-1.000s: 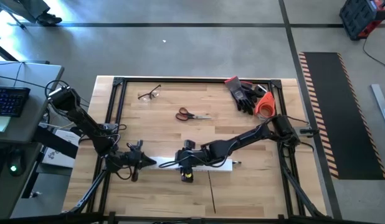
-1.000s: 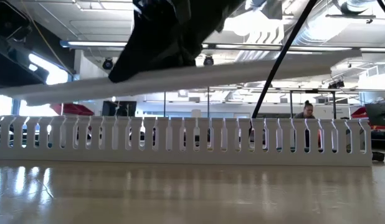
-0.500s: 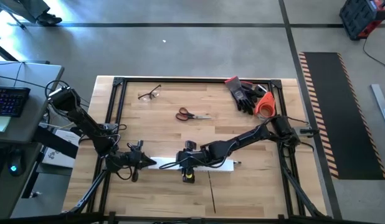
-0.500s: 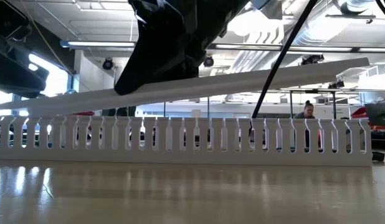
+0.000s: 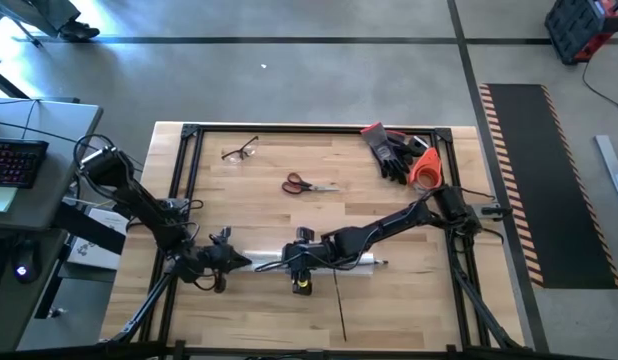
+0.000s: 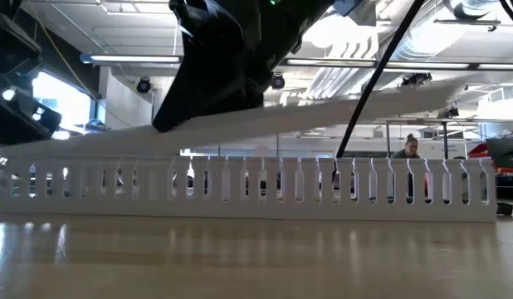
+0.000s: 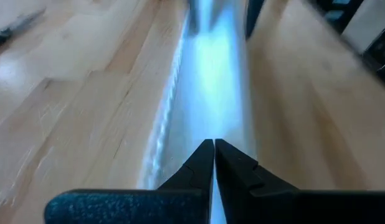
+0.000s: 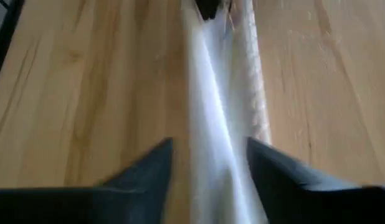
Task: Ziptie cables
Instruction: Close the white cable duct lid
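Both arms are matte black, built of slim jointed links with thin black cables looped near their bases. The left gripper has dark tapered fingers on a speckled dark body; the right gripper has dark tapered fingers too.

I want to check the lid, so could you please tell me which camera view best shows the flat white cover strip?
The low view: the flat white cover strip shows tilted above the white slotted plastic duct. The high view shows a short white sliver; the wrist views show blurred white.
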Robot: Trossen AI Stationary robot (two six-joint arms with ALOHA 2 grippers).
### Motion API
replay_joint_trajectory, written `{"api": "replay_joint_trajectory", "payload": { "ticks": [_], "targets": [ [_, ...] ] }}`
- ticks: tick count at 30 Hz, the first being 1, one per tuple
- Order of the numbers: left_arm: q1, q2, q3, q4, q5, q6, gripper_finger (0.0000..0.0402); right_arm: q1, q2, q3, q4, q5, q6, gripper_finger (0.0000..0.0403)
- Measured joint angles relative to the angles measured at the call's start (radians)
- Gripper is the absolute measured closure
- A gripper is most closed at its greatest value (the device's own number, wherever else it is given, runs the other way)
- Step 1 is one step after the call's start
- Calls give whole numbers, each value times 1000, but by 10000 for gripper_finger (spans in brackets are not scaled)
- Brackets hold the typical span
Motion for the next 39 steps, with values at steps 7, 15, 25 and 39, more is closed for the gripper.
{"api": "replay_joint_trajectory", "payload": {
  "ticks": [7, 15, 25, 39],
  "targets": [
    [0, -2, -1, -5, -2, -1, 402, 0, 0, 0, 10, 19, -24, 335],
    [-1, -62, 13, -1, -8, 79, 402, 0, 0, 4, 13, 18, -89, 383],
    [-42, -80, 174, -291, 181, 228, 401, -9, 1, 4, -34, 5, -194, 320],
    [-104, -6, 418, -979, 139, 69, 297, -15, 5, 3, -26, 8, -160, 256]
  ]
}}
